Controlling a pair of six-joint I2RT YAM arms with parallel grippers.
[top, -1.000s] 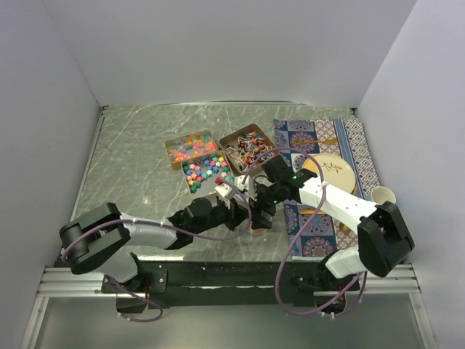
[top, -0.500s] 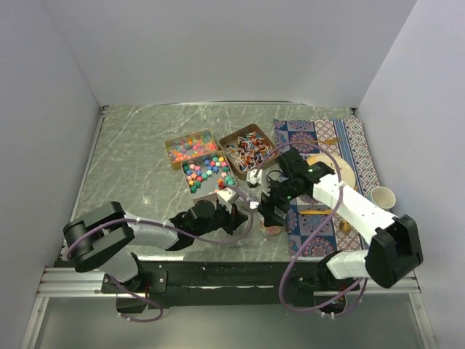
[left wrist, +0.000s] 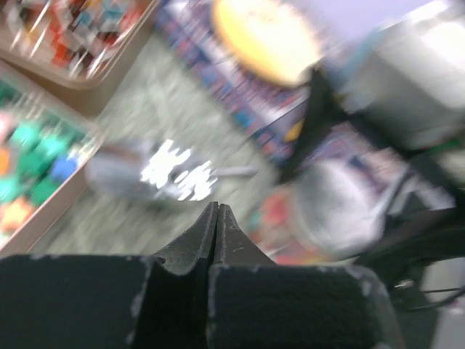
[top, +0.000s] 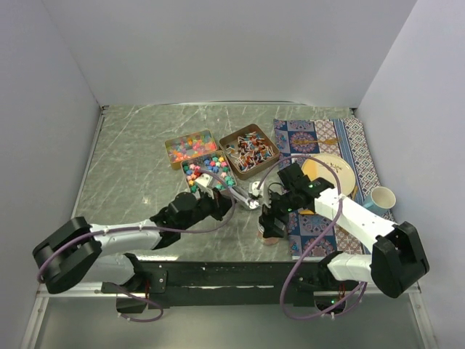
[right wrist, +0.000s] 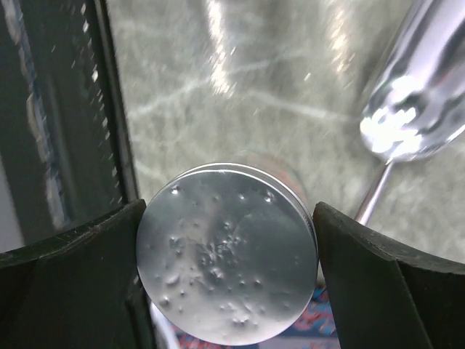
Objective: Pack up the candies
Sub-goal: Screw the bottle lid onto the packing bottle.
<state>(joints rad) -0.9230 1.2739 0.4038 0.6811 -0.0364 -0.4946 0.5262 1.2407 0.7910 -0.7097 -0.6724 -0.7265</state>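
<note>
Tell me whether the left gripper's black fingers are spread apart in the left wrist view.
No: the left gripper has its two black fingers pressed together tip to tip, with nothing between them.

A glossy metal lid (right wrist: 227,253), a shiny metal scoop (right wrist: 414,109) and a polished marble-look table (top: 131,160).

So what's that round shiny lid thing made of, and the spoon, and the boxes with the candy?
The round lid between the right gripper's fingers looks like brushed metal: silvery, with a dull sheen and tiny dents. The spoon seems polished metal, since it throws bright mirror glints. The candy tins look like thin bronze-coloured metal, though they are too small here to be sure.
</note>
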